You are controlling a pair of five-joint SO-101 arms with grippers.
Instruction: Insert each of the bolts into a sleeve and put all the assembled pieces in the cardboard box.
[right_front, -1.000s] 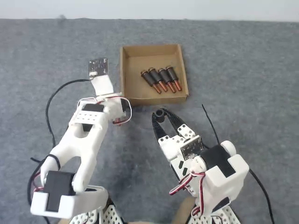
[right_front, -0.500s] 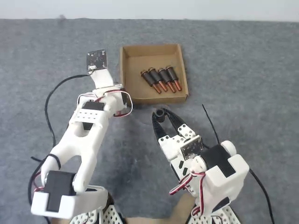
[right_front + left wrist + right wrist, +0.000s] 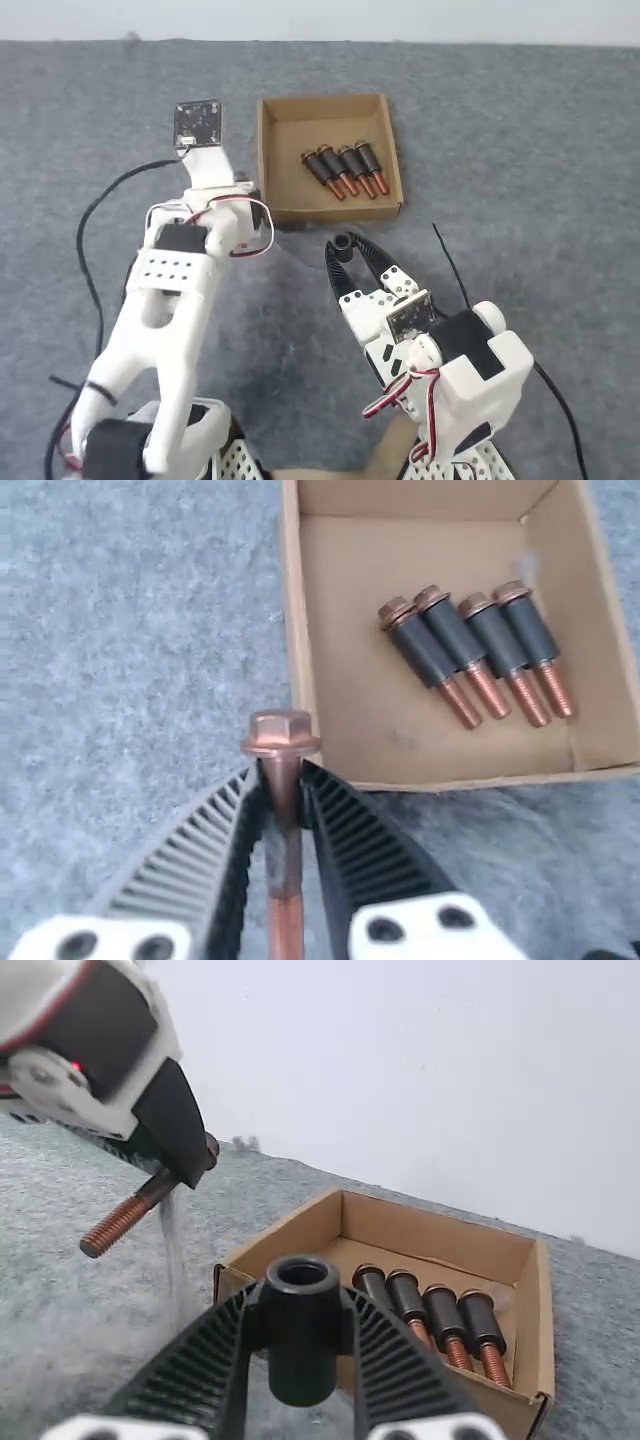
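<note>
My left gripper (image 3: 282, 780) is shut on a copper bolt (image 3: 281, 742), head up, held above the carpet just beside the cardboard box (image 3: 293, 630). In the right wrist view that bolt (image 3: 128, 1216) hangs tilted from the left gripper (image 3: 185, 1155), threaded end down. My right gripper (image 3: 300, 1310) is shut on a black sleeve (image 3: 300, 1332), held upright with its bore facing up; in the high view the sleeve (image 3: 343, 245) sits just in front of the box (image 3: 266, 160). Several assembled bolt-and-sleeve pieces (image 3: 345, 172) lie side by side in the box.
Grey carpet (image 3: 520, 180) covers the table. The left arm (image 3: 175, 290) stands left of the box, with its black cable (image 3: 95, 230) looping over the carpet. A thin black wire (image 3: 450, 265) trails by the right arm (image 3: 450, 360). A white wall runs along the back.
The left arm's wrist has risen, carrying the bolt with it. The right arm and its sleeve have stayed still.
</note>
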